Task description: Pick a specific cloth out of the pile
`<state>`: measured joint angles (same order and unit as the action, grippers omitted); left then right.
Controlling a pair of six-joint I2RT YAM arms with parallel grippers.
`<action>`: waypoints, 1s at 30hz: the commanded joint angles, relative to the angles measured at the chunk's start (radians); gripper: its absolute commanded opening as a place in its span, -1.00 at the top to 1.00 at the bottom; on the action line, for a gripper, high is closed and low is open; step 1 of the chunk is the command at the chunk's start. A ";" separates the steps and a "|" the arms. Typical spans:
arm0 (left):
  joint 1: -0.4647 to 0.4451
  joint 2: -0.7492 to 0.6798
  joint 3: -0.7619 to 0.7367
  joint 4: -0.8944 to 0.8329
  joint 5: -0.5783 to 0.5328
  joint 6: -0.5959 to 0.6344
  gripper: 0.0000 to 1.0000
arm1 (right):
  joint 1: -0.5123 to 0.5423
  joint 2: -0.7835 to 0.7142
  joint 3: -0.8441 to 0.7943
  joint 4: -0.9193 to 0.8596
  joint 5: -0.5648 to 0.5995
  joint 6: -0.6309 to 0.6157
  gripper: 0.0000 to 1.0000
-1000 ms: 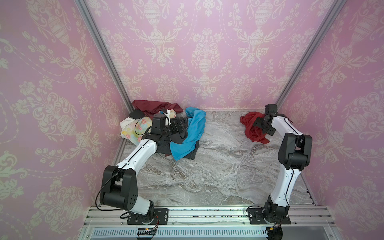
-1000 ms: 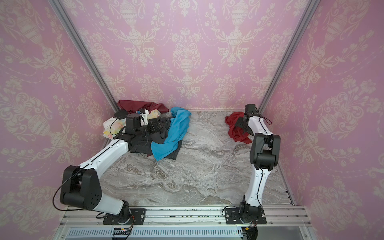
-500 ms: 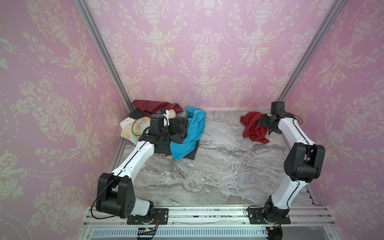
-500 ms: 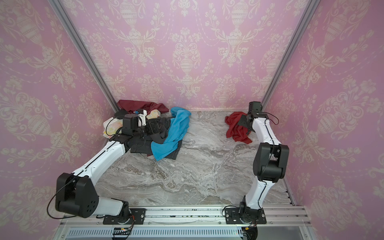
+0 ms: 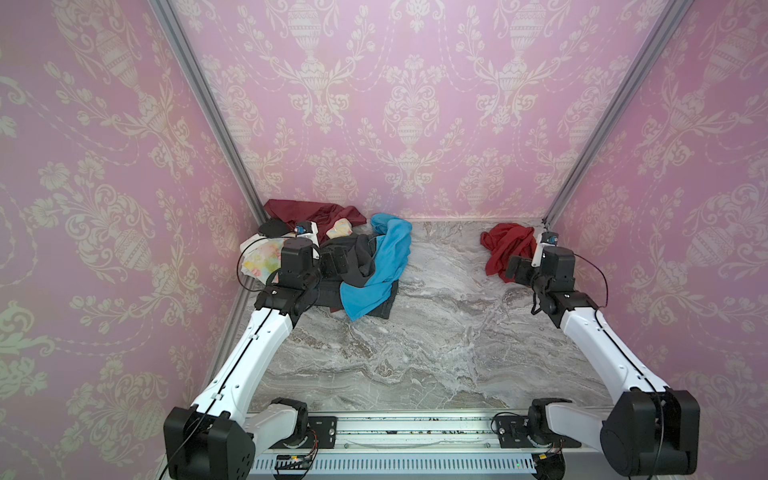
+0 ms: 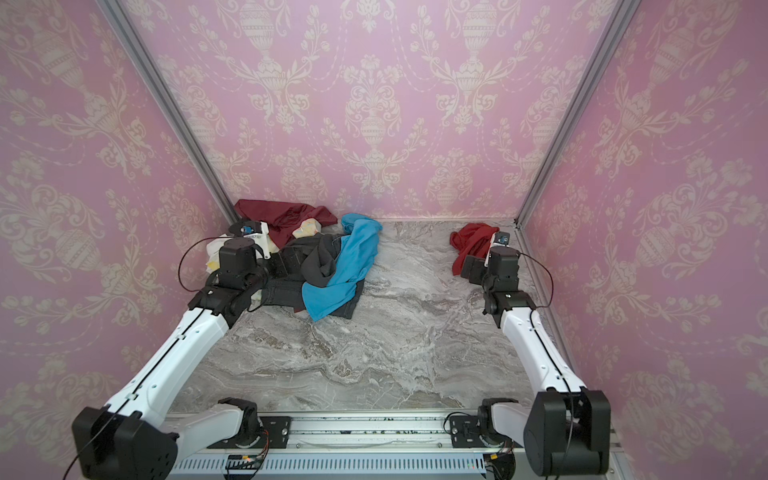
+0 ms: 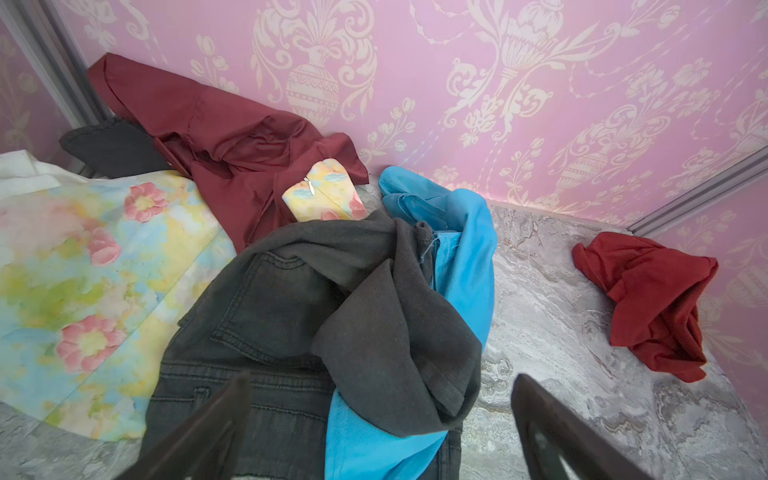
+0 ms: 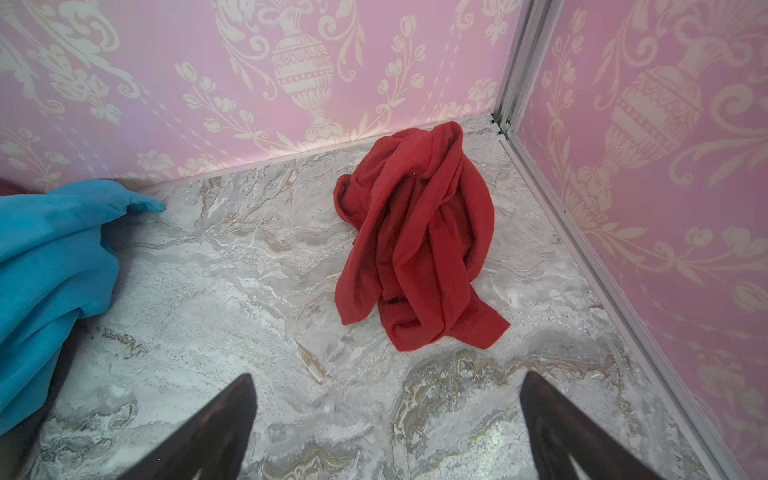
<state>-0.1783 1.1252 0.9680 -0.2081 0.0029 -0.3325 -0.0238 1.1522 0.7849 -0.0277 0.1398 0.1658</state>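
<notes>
Red cloth (image 8: 415, 241), beyond right tool (image 8: 386, 376) (apart)

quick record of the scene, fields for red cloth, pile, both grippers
red cloth: bright red, crumpled alone on table near right back corner, apart from pile
pile: blue shirt, grey denim, floral fabric, maroon cloth, left back corner
left gripper: open, over pile, empty
right gripper: open, short of red cloth, empty

left arm (image 5: 257, 345) and right arm (image 5: 598, 336), elbows folded back low, forearms reaching forward, well apart; left gripper (image 7: 381, 376) and right gripper (image 8: 387, 375), each with jaws spread wide.
</notes>
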 commanded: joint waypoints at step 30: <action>0.184 0.516 -0.621 1.250 -0.213 0.300 -0.99 | 0.030 0.383 -0.429 0.973 -0.086 -0.101 -1.00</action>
<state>-0.0017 1.6325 0.3458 0.9760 -0.2302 -0.0563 -0.0010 1.5394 0.3454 0.9440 0.0639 0.0784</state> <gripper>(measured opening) 0.994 0.998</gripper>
